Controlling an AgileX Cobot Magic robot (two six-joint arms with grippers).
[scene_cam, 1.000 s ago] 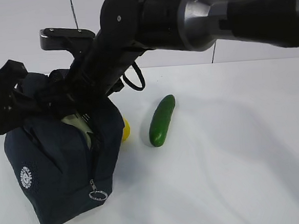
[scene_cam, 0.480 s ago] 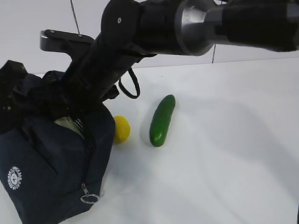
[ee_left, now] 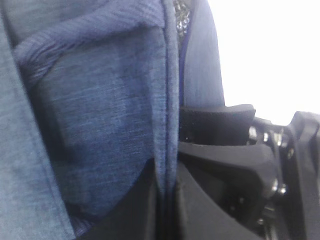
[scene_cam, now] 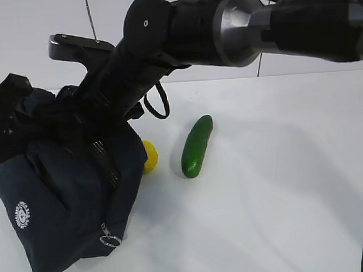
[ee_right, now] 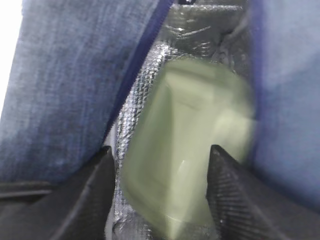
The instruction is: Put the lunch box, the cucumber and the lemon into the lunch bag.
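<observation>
Right wrist view: right tool [ee_right: 159,170] now apart, lunch box [ee_right: 187,150] blurred, dropping free inside lunch bag [scene_cam: 61,200]; likely released. Left tool [ee_left: 167,200] together, pinching bag rim. Lemon [scene_cam: 150,155], cucumber [scene_cam: 196,146] wait mid-frame on tabletop [scene_cam: 284,185].

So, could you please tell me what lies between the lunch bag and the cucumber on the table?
The lemon sits between the lunch bag and the cucumber, partly hidden behind the bag, as the exterior view shows.
</observation>
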